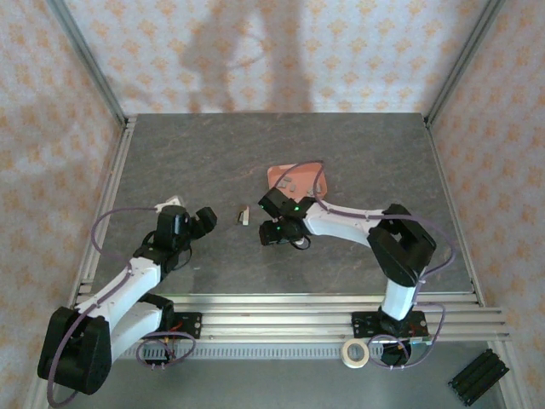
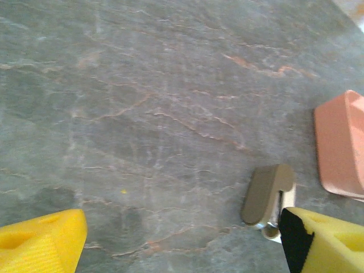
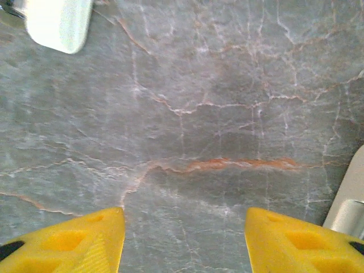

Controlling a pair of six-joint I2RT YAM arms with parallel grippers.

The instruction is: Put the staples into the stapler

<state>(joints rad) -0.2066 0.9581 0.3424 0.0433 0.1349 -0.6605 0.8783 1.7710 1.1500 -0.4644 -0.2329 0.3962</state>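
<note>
Top view: the stapler lies flat on the grey table, between my two pincers and gripped by neither. My left pincer is just to its left and my right pincer just to its right, both low over the table. I'd guess they flank it so one can steady the body while the other pries it open. Nothing is loaded yet by my read. The salmon tray sits behind my right wrist, partly covered by the arm and a cable. It is presumably there to keep the staples from scattering, and I can make out some small grey pieces in it, though it is half hidden. Tray contents: some small grey pieces.

Left wrist view: my left pincer is released, with its yellow fingers wide apart and the stapler and bare table between them. The stapler is just beside the right-hand finger, beige top up, with a silvery bit poking out by the fingertip. Whether it touches the finger or sits apart I can't tell. The tray corner is near it, across a strip of table, and its inside isn't visible from here.

Right wrist view: my right pincer is released too, fingers spread over bare table and holding nothing. A white rounded thing sits in the top left corner, blurred, likely the stapler's end. A pale slab at the right edge I can't identify.
</note>
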